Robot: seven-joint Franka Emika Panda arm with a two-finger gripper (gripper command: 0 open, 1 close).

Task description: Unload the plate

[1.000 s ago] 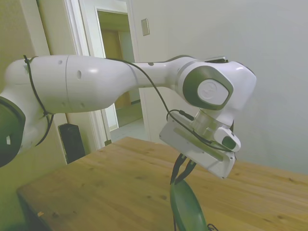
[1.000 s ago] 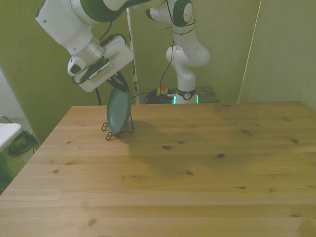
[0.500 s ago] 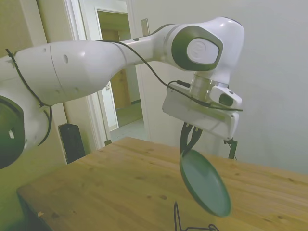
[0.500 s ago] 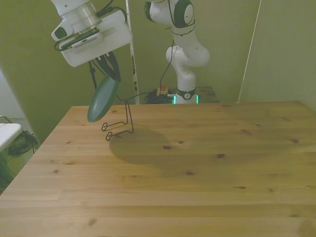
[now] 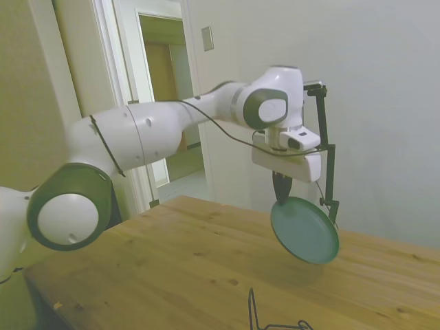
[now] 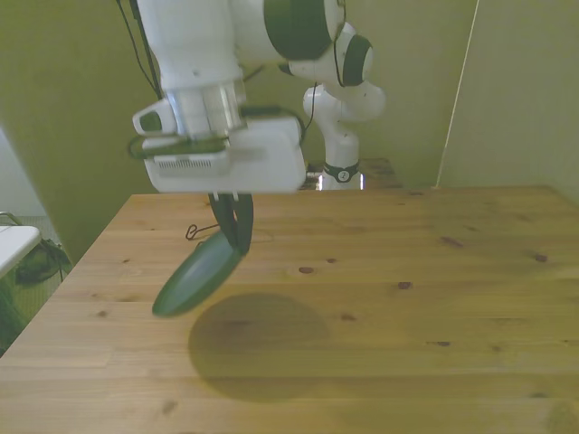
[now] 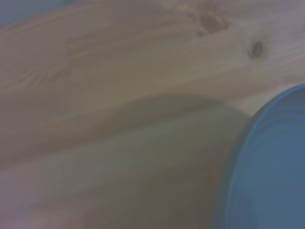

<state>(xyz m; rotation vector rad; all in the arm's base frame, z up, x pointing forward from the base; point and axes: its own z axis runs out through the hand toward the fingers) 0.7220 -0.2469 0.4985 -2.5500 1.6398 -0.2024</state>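
Moved since earlier frame: plate off wire rack, carried toward lower centre of front view.
Table: bare wood under plate, shadow below.
Plate: airborne, hangs beneath fingers, tilted, long axis slanting to lower left of front view.
Fingers: clenched on plate's upper rim.
Rack: behind, well apart.

Green plate, up in the air

Round dark green plate with a raised rim, hanging tilted by its top edge, clear of the worktop, shadow underneath.
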